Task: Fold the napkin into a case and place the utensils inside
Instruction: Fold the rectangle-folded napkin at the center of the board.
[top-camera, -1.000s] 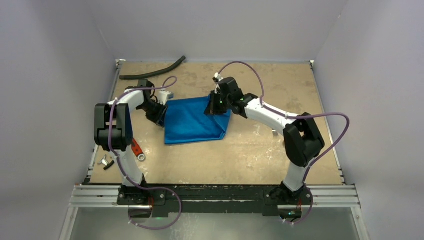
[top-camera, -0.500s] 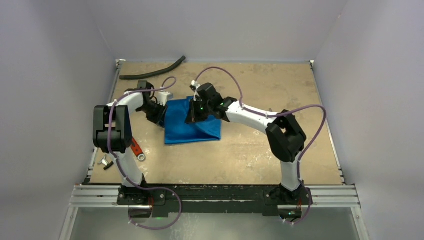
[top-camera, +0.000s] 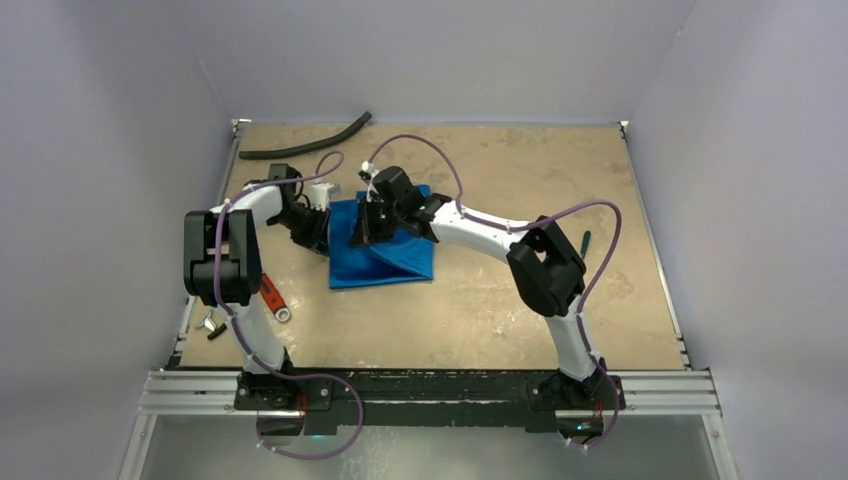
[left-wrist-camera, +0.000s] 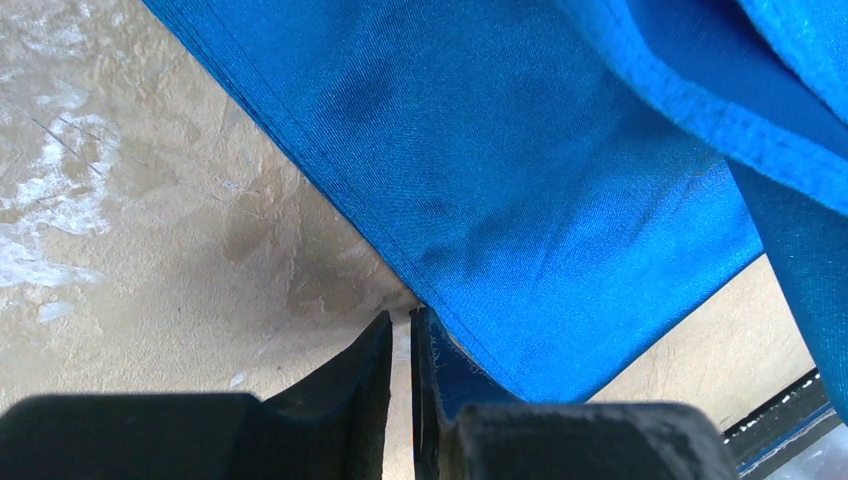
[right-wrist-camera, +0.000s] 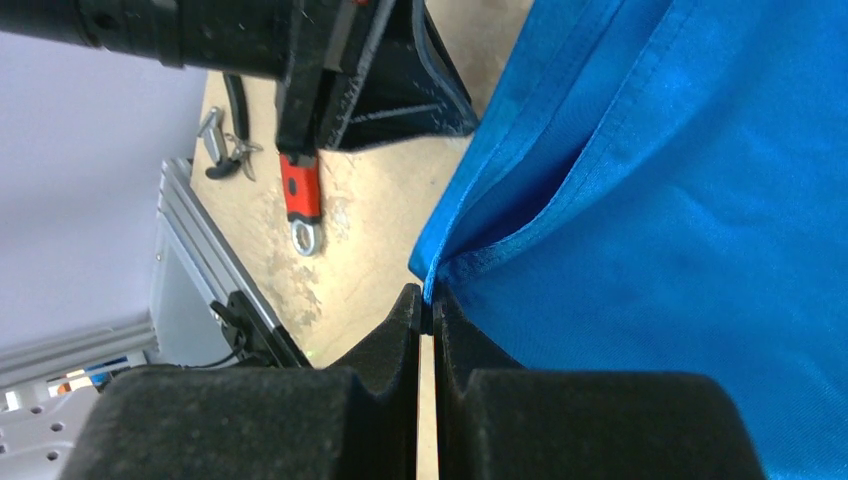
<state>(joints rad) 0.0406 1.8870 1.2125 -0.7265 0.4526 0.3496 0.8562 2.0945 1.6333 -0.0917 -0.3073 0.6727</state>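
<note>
While the right gripper (right-wrist-camera: 425, 302) pinches the napkin (right-wrist-camera: 650, 200) hem, left gripper (left-wrist-camera: 400, 322) sits narrow at its edge, grip unclear; mottled tan table (left-wrist-camera: 150, 200) beneath, pale walls (top-camera: 110, 100) around.

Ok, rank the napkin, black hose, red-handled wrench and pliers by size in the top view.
napkin
black hose, longer but thin
red-handled wrench, partly hidden
pliers, nearly alike, so unsure

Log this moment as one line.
stage: folding | right gripper: shut on napkin corner | left gripper: at napkin edge, grip unclear
</note>
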